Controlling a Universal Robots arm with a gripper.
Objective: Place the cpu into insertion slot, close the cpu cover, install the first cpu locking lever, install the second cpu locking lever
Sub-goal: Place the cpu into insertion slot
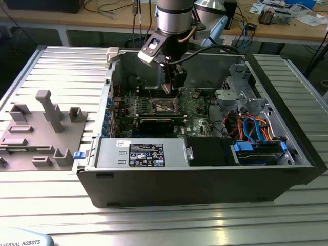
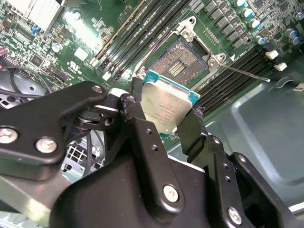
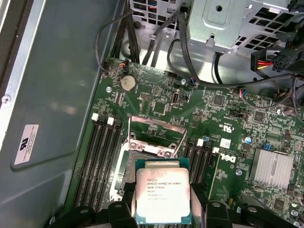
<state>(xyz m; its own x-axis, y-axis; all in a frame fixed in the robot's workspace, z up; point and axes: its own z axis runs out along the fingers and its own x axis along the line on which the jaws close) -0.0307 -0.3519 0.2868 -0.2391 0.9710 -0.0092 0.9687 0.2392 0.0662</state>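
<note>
The open computer case (image 1: 205, 174) lies on the ribbed tabletop (image 1: 154, 225), and the arm reaches down to the green circuit board (image 3: 228, 109) on its far side. The tool (image 2: 166, 113) is clamped on the cpu (image 3: 163, 192), gripping it by two opposite edges and holding it above the insertion slot (image 2: 179, 61) rather than seated in it. With so narrow a hold, the chip could probably slip or tilt. If it comes down out of square, a corner may catch the shiny rim or press on the fine contacts. The cpu cover (image 3: 156, 120) stands raised just beyond the slot, so the black fingers (image 2: 137, 123) could knock it, and so could the chip's far edge. A thin locking lever (image 2: 247, 73) juts out beside the slot, where it too could snag. In the first wrist view the chip hides much of the slot. The gap between the two cannot be judged, and neither the chip's alignment notches nor the pads' contact can be made out.
</note>
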